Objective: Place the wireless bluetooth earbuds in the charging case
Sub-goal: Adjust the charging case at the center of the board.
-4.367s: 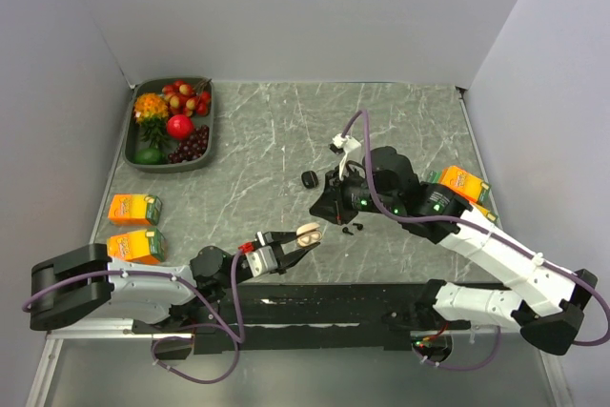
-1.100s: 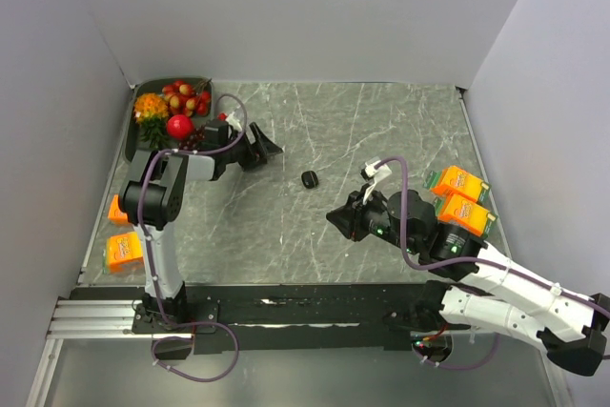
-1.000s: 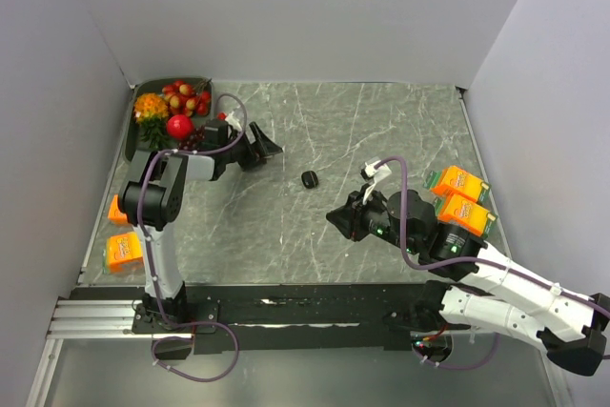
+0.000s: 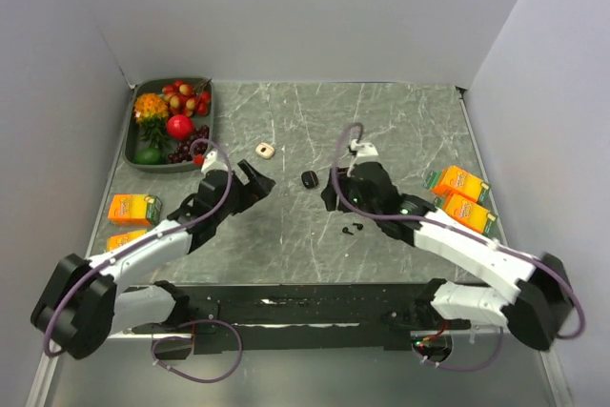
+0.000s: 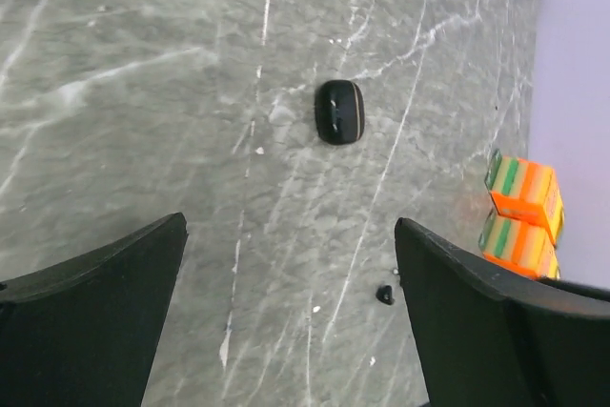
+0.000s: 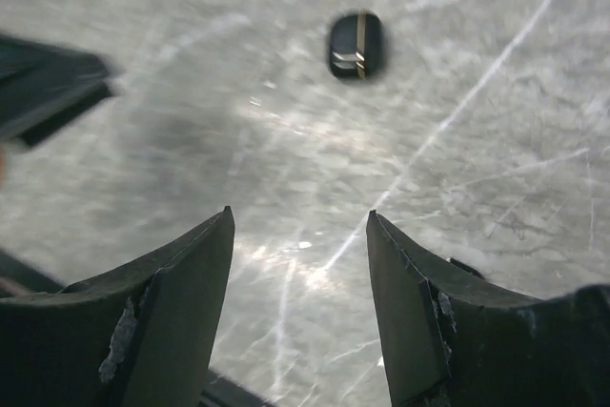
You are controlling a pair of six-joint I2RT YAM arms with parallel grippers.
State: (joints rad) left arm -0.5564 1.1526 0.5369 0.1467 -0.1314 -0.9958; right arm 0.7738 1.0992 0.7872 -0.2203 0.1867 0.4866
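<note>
a: state of the left gripper (image 5: 289, 226)?
b: jaws set wide, nothing between them. only bare table (image 4: 400, 121) shows in the gap. it hangs over the table, to the left of the charging case (image 4: 309, 179).
a: state of the right gripper (image 6: 299, 214)?
b: jaws apart at a moderate gap, nothing held. it sits just right of the case, nose pointed toward it.
a: position of the charging case?
b: flat on the grey marbled table, between the two grippers, touching neither. a thin seam line shows in both wrist views and the lid appears shut.
a: position of the earbuds (image 4: 351, 228)?
b: two tiny black pieces side by side on the table, just on the near side of the right gripper, apart from the case. neither is in the case.
a: other items?
b: beige earbud case beyond the left gripper. fruit tray (image 4: 176, 167) in the far left corner. left cartons (image 4: 133, 209) and right cartons (image 4: 461, 184) at the table's side edges.
</note>
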